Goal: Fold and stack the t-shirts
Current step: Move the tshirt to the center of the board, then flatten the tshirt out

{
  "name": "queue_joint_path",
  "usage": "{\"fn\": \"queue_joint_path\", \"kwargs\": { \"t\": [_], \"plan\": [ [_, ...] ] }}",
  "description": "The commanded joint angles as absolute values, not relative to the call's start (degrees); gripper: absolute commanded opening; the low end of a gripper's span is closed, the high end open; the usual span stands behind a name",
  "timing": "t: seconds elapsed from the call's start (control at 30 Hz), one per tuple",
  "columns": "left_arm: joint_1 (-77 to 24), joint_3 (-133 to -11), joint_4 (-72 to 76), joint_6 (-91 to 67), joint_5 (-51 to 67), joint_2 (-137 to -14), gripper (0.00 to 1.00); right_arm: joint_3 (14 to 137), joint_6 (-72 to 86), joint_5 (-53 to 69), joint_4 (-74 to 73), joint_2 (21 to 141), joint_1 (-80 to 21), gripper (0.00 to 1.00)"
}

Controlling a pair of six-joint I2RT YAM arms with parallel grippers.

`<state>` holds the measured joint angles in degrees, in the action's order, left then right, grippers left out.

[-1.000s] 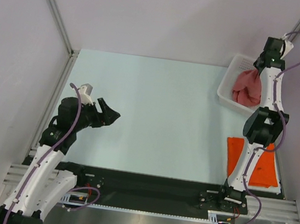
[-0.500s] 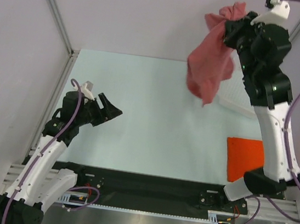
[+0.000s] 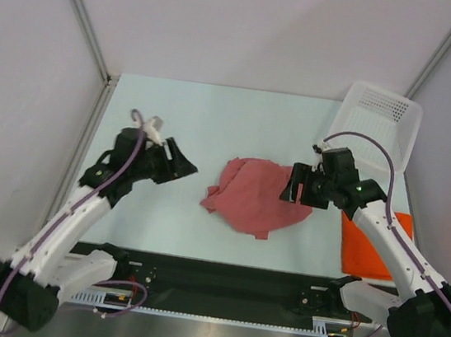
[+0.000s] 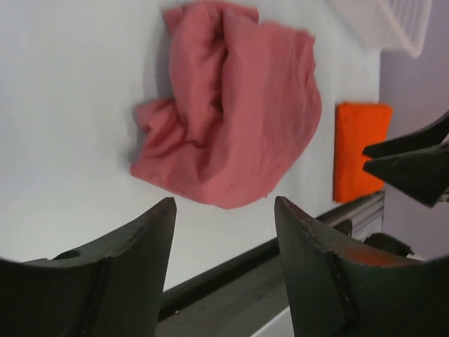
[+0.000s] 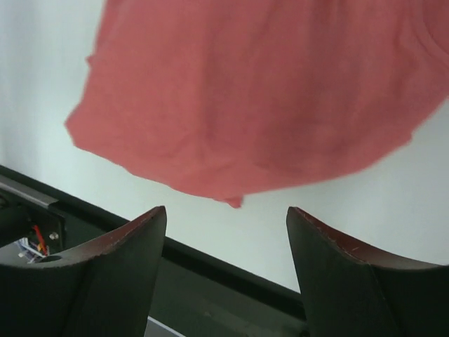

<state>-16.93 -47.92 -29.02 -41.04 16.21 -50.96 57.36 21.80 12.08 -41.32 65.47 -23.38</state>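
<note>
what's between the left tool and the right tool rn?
The crumpled pink t-shirt, lying on the table between the left tool and the right tool, closer to the right one. The top view shows it.

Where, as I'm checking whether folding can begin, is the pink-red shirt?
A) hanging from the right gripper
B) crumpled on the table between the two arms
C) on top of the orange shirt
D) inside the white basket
B: the pink-red shirt lies crumpled on the table, and the right gripper beside it is open and holds nothing.
</note>
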Motion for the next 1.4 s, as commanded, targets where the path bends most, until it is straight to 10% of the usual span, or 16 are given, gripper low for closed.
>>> {"fn": "queue_joint_path", "kwargs": {
  "t": [0.0, 0.27, 0.4, 0.5, 0.7, 0.93, 1.37],
  "plan": [
    [-27.5, -55.2, -26.1, -36.7, 15.8, -65.9, 0.65, 56.9, 19.1, 16.4, -42.7, 61.8, -17.3, 0.76],
    [-31.1, -59.0, -28.2, -33.0, 21.1, -83.9, 0.63, 55.7, 17.3, 23.5, -40.4, 73.9, -7.5, 0.84],
    [-31.6, -54.8, -27.4, -30.1, 19.9, -82.2, 0.95, 54.8, 14.6, 22.4, -37.5, 79.6, -7.3, 0.89],
    [-32.2, -53.7, -25.1, -28.7, 22.8, -84.1, 0.93, 56.1, 13.5, 20.2, -35.9, 84.7, -7.3, 0.90],
    [-32.9, -55.2, -22.1, -29.0, 24.3, -91.5, 0.67, 60.6, 16.0, 15.9, -36.1, 95.5, -7.6, 0.84],
    [-32.8, -58.7, -26.2, -25.6, 18.8, -91.3, 0.02, 61.9, 16.2, 15.4, -35.0, 99.0, -10.3, 0.07],
    [-31.9, -65.1, -50.3, -22.1, -5.1, -54.1, 0.03, 66.6, 14.1, 12.7, -56.3, 64.5, -17.4, 0.00]
  ]
}}
